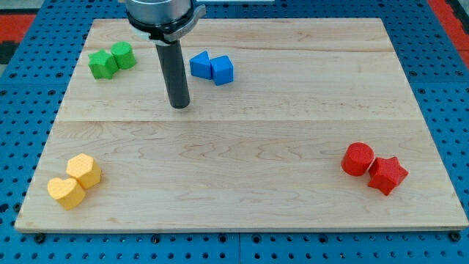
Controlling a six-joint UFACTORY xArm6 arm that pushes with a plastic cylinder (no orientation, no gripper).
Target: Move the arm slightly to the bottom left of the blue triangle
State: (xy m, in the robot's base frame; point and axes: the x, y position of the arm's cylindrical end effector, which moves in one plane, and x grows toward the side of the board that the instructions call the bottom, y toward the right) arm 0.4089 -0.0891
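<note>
The blue triangle lies near the view's top, left of centre, touching a blue cube on its right. My tip rests on the board below and a little to the left of the triangle, about a block's width clear of it. The dark rod rises from the tip to the view's top edge.
Two green blocks sit together at the top left. Two yellow blocks sit at the bottom left. A red cylinder and a red star sit at the right. The wooden board lies on a blue pegboard.
</note>
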